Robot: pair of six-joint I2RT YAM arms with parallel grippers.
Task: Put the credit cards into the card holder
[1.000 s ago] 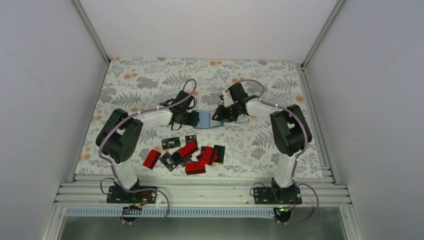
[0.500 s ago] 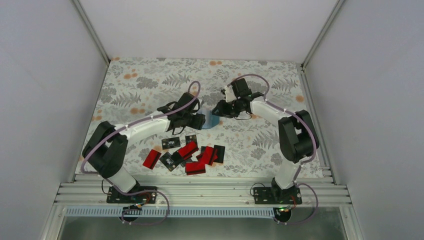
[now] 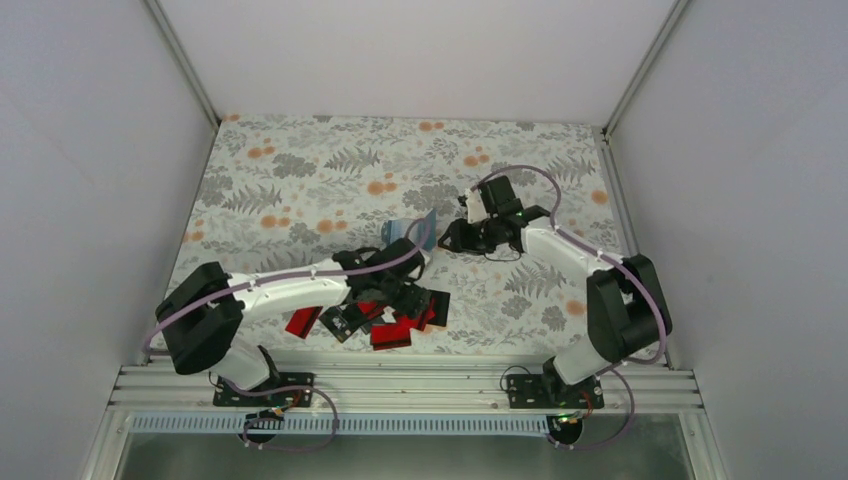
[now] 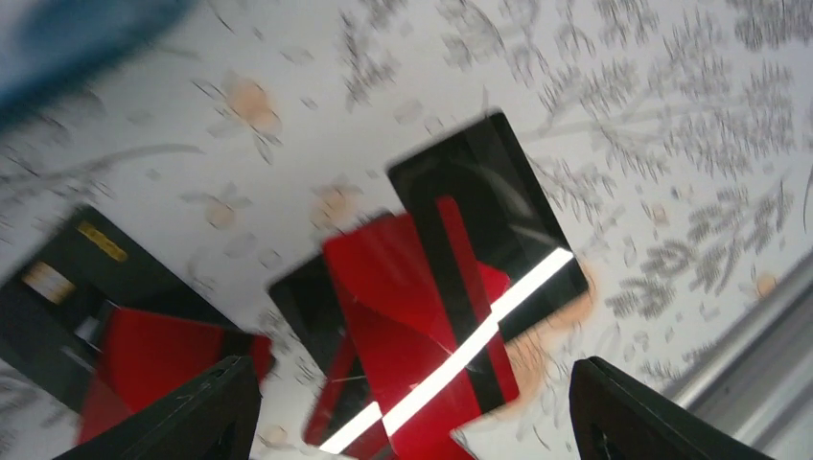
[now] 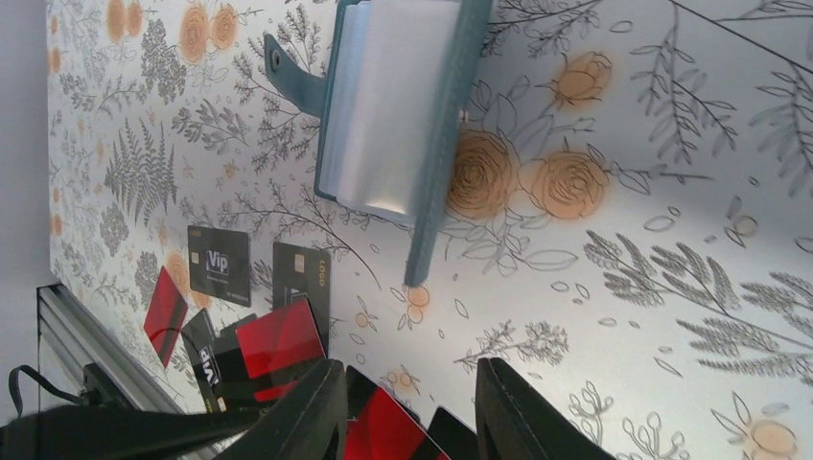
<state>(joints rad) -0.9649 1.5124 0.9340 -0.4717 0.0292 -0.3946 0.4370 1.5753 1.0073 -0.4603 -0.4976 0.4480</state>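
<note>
Swung the left gripper point(image 4: 414, 407) down from the card holder point(image 5: 383, 105) to hover over the heap of credit cards point(image 4: 422, 316), fingers wide apart, nothing held, likely lining up to pick 1. Parked the right gripper point(image 5: 412, 407) beside the holder, parted and empty. Left the holder open on the table point(image 3: 300, 170), sleeves exposed for loading, just beyond the heap. Counted: 1 holder; at least 3 black and 2 red cards under the left wrist, rest hidden.

Robot test cell, lab-type. Plain white panel walls point(image 3: 90, 200) box in the space; corner posts point(image 3: 181, 60) and near-edge rails point(image 3: 400, 385) of aluminium extrusion. Left arm point(image 3: 290, 290) and right arm point(image 3: 570, 250) bolted to the rails, purple cables point(image 3: 520, 168) exposed. Floral sheet covers worktop point(image 3: 300, 160)
</note>
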